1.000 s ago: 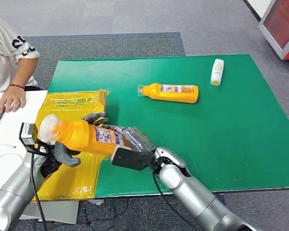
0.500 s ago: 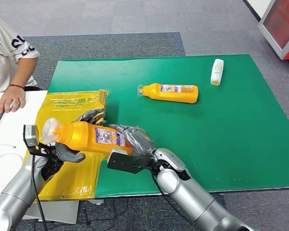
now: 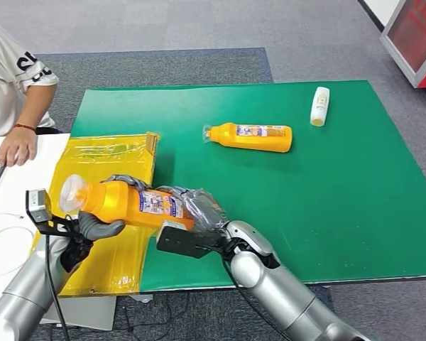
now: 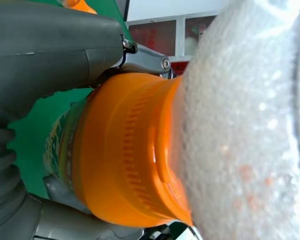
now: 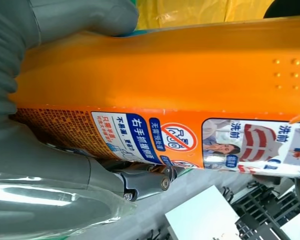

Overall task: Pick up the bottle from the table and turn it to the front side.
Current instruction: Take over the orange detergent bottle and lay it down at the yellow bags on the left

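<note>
Counting it up now: two orange plastic bottles with printed labels. One orange bottle [image 3: 130, 202] is up off the table, lying sideways, its clear-wrapped cap end showing close in the left wrist view [image 4: 126, 150] and its label in the right wrist view [image 5: 171, 100]. The second orange bottle [image 3: 252, 137] lies flat on the green mat. One small white bottle [image 3: 319, 106] with a pale yellow end sits near the far right corner. One green table mat [image 3: 318, 206]. One yellow plastic sheet [image 3: 106, 153]. Two silver robot hands: left hand [image 3: 90, 226], right hand [image 3: 197, 209]. One person [image 3: 15, 85] in a white shirt.
</note>
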